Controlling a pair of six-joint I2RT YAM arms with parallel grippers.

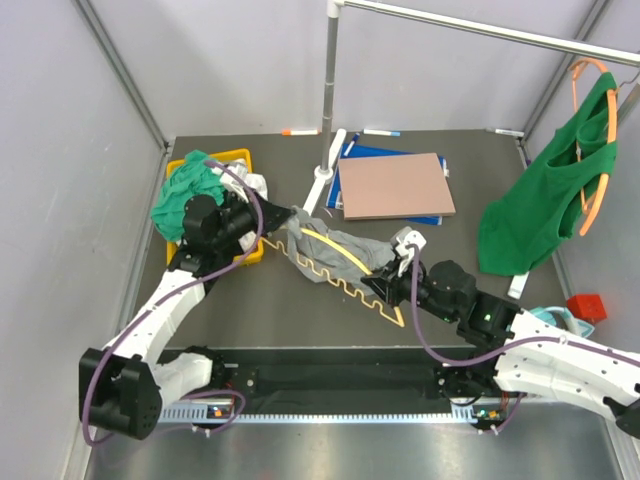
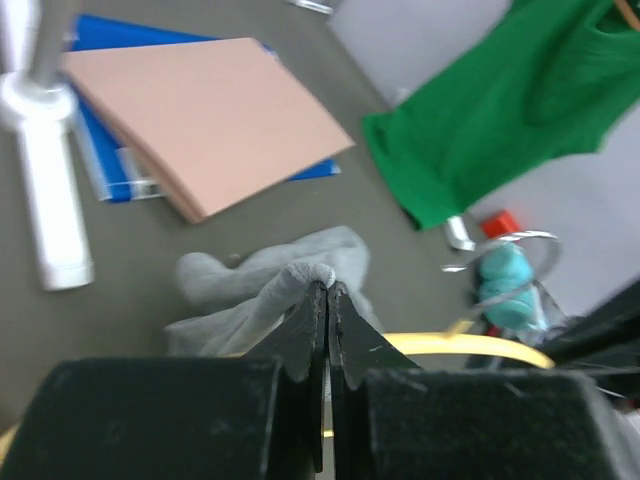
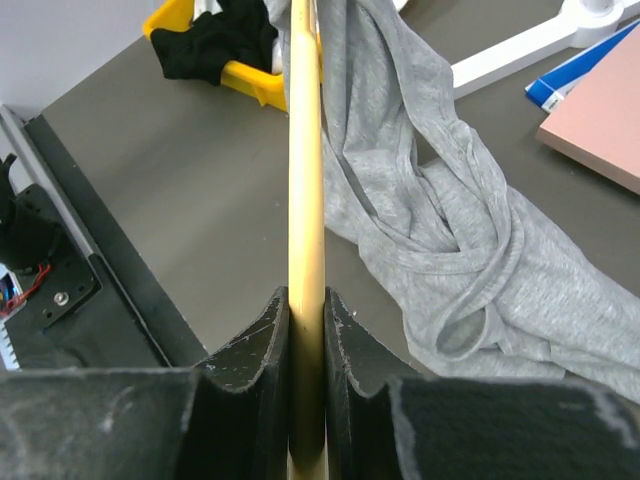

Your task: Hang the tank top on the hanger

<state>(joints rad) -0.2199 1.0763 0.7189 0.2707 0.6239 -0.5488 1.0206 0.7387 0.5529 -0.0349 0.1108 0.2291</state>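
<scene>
The light grey tank top (image 1: 345, 247) lies bunched in the middle of the table, draped over the pale yellow hanger (image 1: 350, 280). My left gripper (image 1: 285, 215) is shut on an edge of the tank top (image 2: 300, 275) at its left end. My right gripper (image 1: 385, 285) is shut on the hanger's yellow bar (image 3: 306, 200), which runs straight away between the fingers, with the grey fabric (image 3: 440, 230) lying to its right. The hanger's curved arm also shows in the left wrist view (image 2: 470, 347).
A yellow bin (image 1: 240, 158) holding teal-green cloth (image 1: 185, 195) stands at the left. A brown board on blue folders (image 1: 395, 185) lies behind. A white rack post (image 1: 328, 90) rises at the back. A bright green top on an orange hanger (image 1: 545, 195) hangs at the right. A red block (image 1: 587, 305) sits nearby.
</scene>
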